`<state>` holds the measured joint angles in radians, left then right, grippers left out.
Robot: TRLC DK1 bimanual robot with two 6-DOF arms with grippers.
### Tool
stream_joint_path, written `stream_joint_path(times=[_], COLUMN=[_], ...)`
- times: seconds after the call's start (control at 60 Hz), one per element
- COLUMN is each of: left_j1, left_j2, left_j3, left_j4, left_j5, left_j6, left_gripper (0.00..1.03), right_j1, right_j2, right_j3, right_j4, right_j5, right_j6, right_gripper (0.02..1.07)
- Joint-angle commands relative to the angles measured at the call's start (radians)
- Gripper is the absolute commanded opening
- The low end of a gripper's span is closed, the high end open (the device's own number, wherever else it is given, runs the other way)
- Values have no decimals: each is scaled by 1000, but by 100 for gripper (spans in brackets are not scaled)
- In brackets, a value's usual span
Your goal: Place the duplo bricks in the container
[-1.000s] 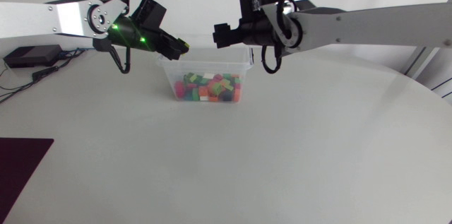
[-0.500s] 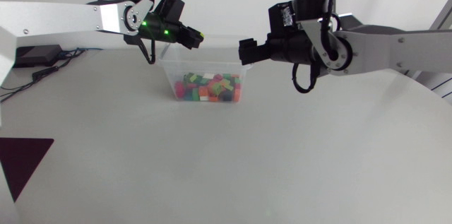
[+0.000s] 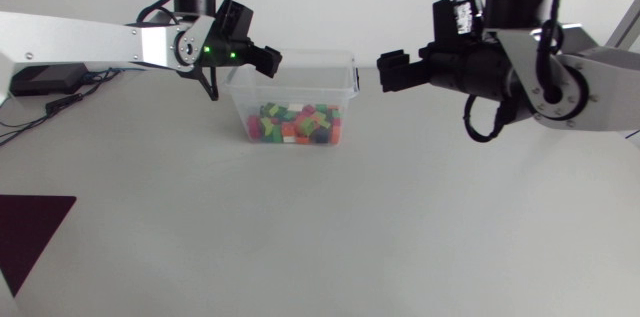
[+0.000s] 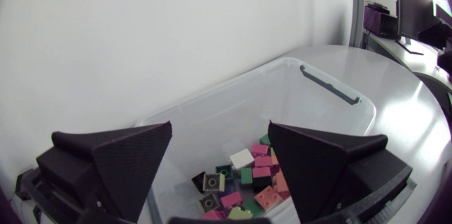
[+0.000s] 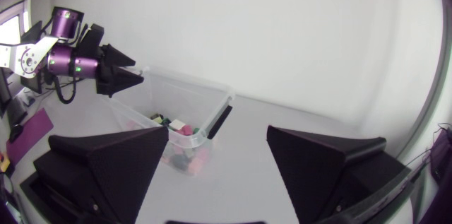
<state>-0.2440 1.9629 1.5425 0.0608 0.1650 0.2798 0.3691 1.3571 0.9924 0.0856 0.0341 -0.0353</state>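
The pale grey table (image 3: 300,237) fills most of what I see from above, and my two arms come in over its far half. My right arm (image 3: 560,67) enters from the right and my left arm (image 3: 80,42) from the left, both held above the surface. Between them, towards the far edge, the clear plastic container (image 3: 295,97) stands upright and open at the top. A dark maroon mat (image 3: 25,232) lies flat at the near left corner, well apart from the container. My left tool (image 3: 268,59) hangs over the container's left rim. In the left wrist view its two fingers are spread wide with nothing between them (image 4: 219,128), and the container (image 4: 233,104) sits just ahead of and below them. My right tool (image 3: 390,69) is off to the container's right, clear of it and not touching it. It is also spread and holding nothing (image 5: 217,132), and it faces the container (image 5: 191,86) and my other arm (image 5: 56,58) beyond it. The duplo bricks (image 3: 298,125) all lie inside the container in a loose heap on its floor, in pink, green, orange, red, white and black (image 4: 247,178). From the right wrist they show through the clear wall (image 5: 180,136).
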Motion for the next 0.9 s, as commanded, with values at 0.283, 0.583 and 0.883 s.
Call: stream_joint_path(times=[0.283,0.583,0.883], left_j1=[80,98,141], left_j2=[-343,-553,-774], left_j3=[-358,-544,-760], left_j4=[185,211,251], left_j5=[-96,-168,-163], left_j6=[2,45,68], left_gripper=[99,99,99], right_j1=[-48,-50,-73], right_j2=[-202,-377,-536], right_j3=[-192,-304,-397], right_j4=[54,62,32], right_j5=[105,171,204], right_j6=[-54,-110,-158], right_gripper=[102,102,102])
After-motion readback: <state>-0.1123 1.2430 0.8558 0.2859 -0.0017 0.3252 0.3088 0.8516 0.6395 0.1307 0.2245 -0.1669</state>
